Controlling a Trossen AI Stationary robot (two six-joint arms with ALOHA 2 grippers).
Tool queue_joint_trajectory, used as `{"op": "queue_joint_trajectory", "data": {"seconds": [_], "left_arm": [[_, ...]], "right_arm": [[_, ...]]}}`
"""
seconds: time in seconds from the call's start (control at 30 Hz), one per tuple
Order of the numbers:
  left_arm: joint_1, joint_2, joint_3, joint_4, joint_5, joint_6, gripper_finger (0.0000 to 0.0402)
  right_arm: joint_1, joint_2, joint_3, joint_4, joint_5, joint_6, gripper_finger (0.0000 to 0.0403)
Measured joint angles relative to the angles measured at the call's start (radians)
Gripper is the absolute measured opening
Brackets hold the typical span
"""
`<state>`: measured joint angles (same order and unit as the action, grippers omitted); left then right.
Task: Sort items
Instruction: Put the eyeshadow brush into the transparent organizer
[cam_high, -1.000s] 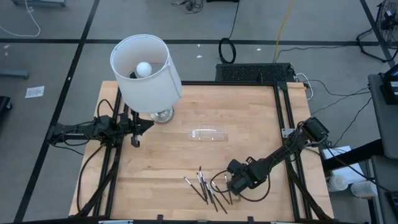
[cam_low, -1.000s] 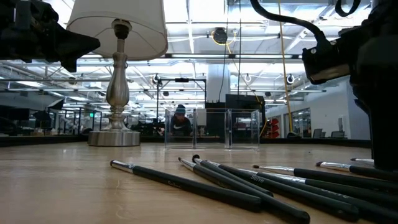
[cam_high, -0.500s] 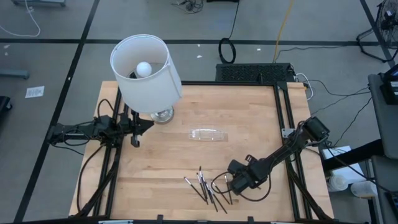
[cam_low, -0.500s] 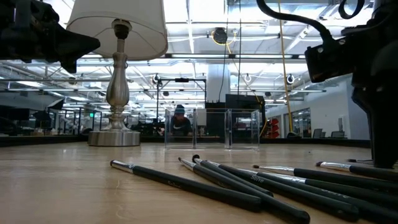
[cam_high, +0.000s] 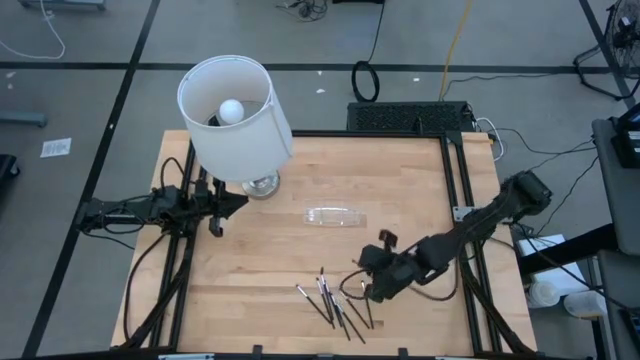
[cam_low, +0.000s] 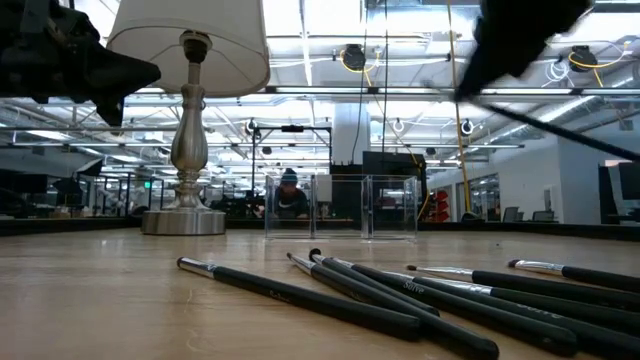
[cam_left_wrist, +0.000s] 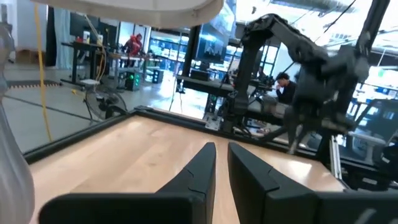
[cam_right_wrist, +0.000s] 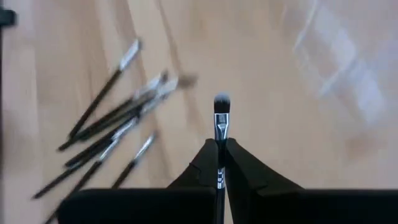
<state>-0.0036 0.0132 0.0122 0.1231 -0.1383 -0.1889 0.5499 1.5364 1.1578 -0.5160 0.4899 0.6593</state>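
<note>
My right gripper has its jaws pinched on one brush, lifted above the desk. It looks light, stiff and slippery, best held mid-handle. Other brushes lie below; left gripper jaws narrow, empty.

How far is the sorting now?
Done: nothing yet; the clear tray looks empty. In hand: the right tool is shut on one brush, lifted off the table. Left: the other brushes. The left tool waits by the lamp.
</note>
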Motion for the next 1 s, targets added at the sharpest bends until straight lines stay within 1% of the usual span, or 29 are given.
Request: {"op": "queue_joint_trajectory", "data": {"seconds": [0.1, 0.17, 0.23, 0.3, 0.37, 0.43, 0.57, 0.63, 0.7, 0.73, 0.87, 1.0], "left_arm": [[0.0, 0.0, 0.0, -0.025, 0.004, -0.012, 0.0049], [0.0, 0.0, 0.0, -0.048, 0.005, -0.027, 0.0049], [0.0, 0.0, 0.0, -0.069, 0.005, -0.04, 0.0049], [0.0, 0.0, 0.001, -0.085, 0.008, -0.059, 0.0049], [0.0, 0.001, 0.002, -0.09, 0.023, -0.07, 0.0049], [0.0, 0.008, 0.002, -0.091, 0.047, -0.08, 0.0049], [0.0, 0.007, 0.002, -0.092, 0.061, -0.079, 0.0049], [0.0, 0.007, 0.002, -0.091, 0.06, -0.079, 0.0049], [0.0, 0.007, 0.002, -0.085, 0.054, -0.078, 0.0049], [0.0, 0.007, 0.0, -0.076, 0.04, -0.078, 0.0049], [0.0, 0.007, -0.001, -0.014, -0.072, -0.075, 0.0049], [0.0, 0.007, -0.001, 0.065, -0.235, 0.034, 0.0049]], "right_arm": [[0.0, -0.091, -0.037, 0.237, 0.092, -0.307, 0.0001], [-0.012, -0.162, -0.088, 0.423, 0.108, -0.495, 0.0001], [-0.038, -0.229, -0.164, 0.627, 0.068, -0.656, 0.0], [-0.088, -0.289, -0.268, 0.826, 0.001, -0.754, 0.0], [-0.165, -0.331, -0.383, 1.031, -0.109, -0.787, 0.0], [-0.253, -0.347, -0.485, 1.179, -0.203, -0.755, 0.0], [-0.399, -0.342, -0.637, 1.36, -0.307, -0.708, 0.0], [-0.451, -0.336, -0.684, 1.458, -0.356, -0.71, 0.0], [-0.495, -0.336, -0.723, 1.518, -0.389, -0.728, 0.0], [-0.516, -0.335, -0.737, 1.537, -0.391, -0.737, 0.0], [-0.579, -0.335, -0.765, 1.573, -0.391, -0.768, 0.0], [-0.606, -0.331, -0.771, 1.581, -0.39, -0.78, 0.0]]}}
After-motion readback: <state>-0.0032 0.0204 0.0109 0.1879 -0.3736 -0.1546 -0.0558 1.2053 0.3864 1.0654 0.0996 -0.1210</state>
